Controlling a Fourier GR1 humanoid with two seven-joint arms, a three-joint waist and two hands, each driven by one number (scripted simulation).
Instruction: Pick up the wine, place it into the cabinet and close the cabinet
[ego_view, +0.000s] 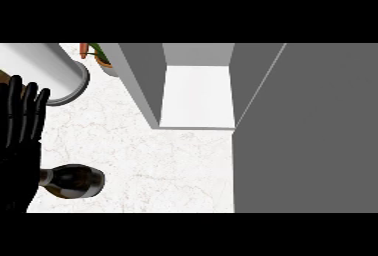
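L hand (18, 150) at left edge, fingers straight, slightly apart, pointing far, holding nothing. Grey cabinet door (310, 130) open, fills right. Cabinet (196, 95) far centre, white inside. Marble counter (162, 170). White cylinder (59, 70) far left. Wine (74, 182) near left on counter, neck beside hand; contact unclear. Plant (103, 56) far, left of cabinet.

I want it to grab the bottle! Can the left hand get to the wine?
Probably yes. The left hand, open at the view's left edge, is right next to the wine bottle, and nothing stands between them.
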